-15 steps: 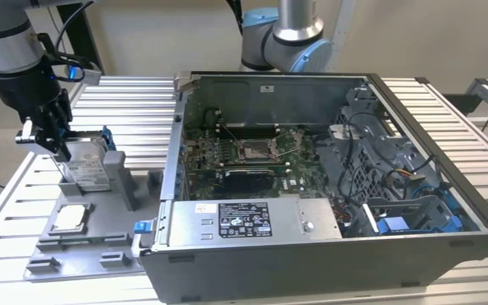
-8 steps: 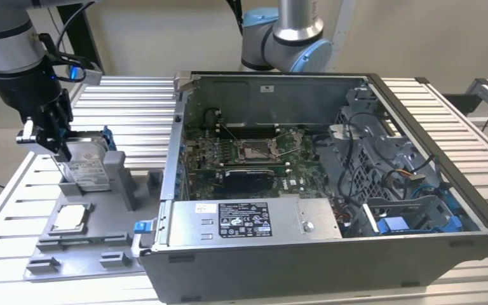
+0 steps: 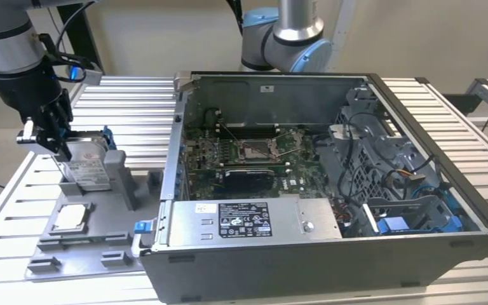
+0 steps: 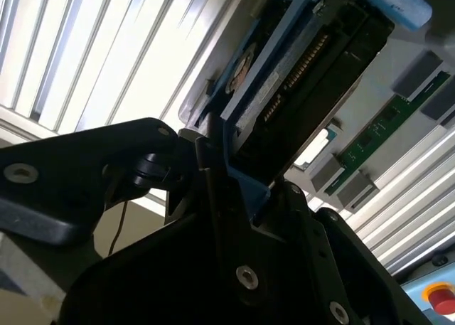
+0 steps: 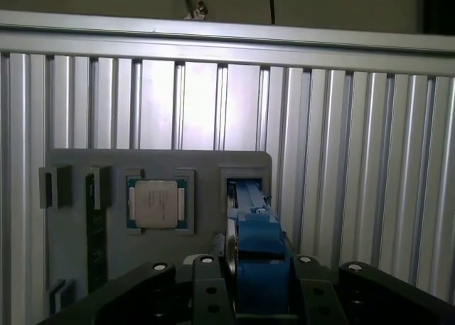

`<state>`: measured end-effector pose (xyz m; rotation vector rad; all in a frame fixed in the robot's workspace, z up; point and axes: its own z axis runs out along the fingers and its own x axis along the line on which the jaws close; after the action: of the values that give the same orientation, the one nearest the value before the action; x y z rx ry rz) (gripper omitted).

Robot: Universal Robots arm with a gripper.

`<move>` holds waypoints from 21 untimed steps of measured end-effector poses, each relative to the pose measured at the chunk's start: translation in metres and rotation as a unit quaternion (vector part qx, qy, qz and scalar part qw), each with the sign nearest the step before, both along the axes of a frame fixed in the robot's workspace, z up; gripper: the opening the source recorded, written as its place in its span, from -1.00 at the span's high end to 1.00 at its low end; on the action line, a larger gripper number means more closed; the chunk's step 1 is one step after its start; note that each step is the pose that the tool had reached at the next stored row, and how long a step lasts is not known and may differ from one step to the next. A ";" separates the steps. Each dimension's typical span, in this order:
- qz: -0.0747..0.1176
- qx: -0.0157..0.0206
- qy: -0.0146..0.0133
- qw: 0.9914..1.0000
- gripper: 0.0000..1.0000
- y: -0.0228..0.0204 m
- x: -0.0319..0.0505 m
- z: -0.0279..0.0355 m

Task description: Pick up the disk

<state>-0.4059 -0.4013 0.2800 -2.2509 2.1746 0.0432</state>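
the disk [image 3: 87, 168] stands on edge in a slot at the far corner of the grey fixture plate [image 3: 83, 260], its white label facing the exterior view's camera and its blue bracket around it. the plate lies along the slatted table's [image 3: 125, 101] edge at the exterior view's left. the gripper [image 3: 53, 136] is on the disk's upper end. in the first wrist view the blue bracket of the disk [image 5: 259, 264] sits between the two black fingers [image 5: 307, 289], which press on it from both sides with no gap to be seen, so the claw is closed down to the disk's thickness and has hold of it. the second wrist view shows the same grip from the side, the disk [image 4: 298, 62] running away from the fingers with its connector row in sight.

as i judge it, the reach and the grasp are done and the lift is what remains. the disk's lower end is close beside the grey upright [image 3: 119, 178] of its holder, and i cannot tell whether it has cleared the slot or rests in it.

further along the plate, toward its near edge, the small square chip [image 3: 70, 217] lies flat in its own pocket, well apart from the claw. beside the plate, toward the middle of the table, stands the open computer case [image 3: 312, 270], and a second arm [image 3: 288, 32] rises behind the case.
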 end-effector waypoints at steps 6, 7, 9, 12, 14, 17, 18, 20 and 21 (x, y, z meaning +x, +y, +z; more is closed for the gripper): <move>0.000 -0.011 0.000 1.000 1.00 0.0011 0.0000 -0.0001; 0.000 -0.011 0.000 1.000 1.00 0.0011 0.0000 -0.0001; 0.000 -0.005 0.000 1.000 1.00 0.0011 -0.0001 0.0000; 0.000 0.002 0.000 1.000 1.00 0.0013 0.0000 0.0001; 0.000 0.002 0.000 1.000 1.00 0.0012 0.0000 -0.0001; 0.000 0.002 0.000 1.000 1.00 0.0012 0.0000 -0.0001; 0.000 0.002 0.000 1.000 1.00 0.0012 0.0000 -0.0001; 0.000 0.002 0.000 1.000 1.00 0.0012 0.0000 -0.0001; 0.000 0.002 0.000 1.000 1.00 0.0011 0.0000 -0.0001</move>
<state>-0.4060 -0.4002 0.2799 -2.2479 2.1735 0.0473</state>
